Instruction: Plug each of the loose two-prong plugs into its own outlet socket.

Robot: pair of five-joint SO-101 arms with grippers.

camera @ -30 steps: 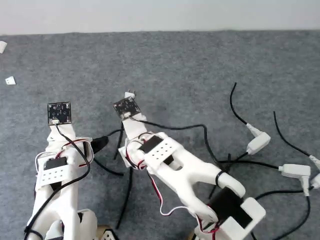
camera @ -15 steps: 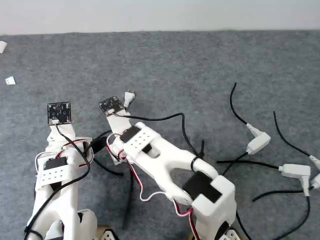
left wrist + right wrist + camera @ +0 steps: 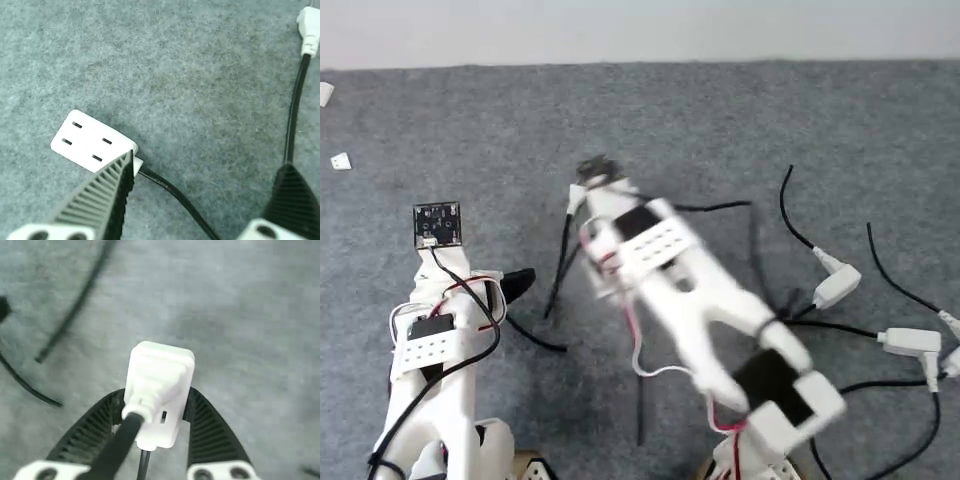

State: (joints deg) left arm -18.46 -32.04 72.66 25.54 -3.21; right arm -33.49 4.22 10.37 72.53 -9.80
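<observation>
Since the white outlet block pinched in my right claw (image 3: 155, 394), a plug already in it, is likely light, hard and slick, its flat sides look the surest hold; my left claw (image 3: 209, 167) hangs wide just beside another outlet socket (image 3: 90, 140).

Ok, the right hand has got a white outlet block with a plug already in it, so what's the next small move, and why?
Probably carry the outlet block, its plug already in it, off to the right by the other joined pairs and set it down. The other white block's slots are all empty, and the open left hand is at its edge.
</observation>
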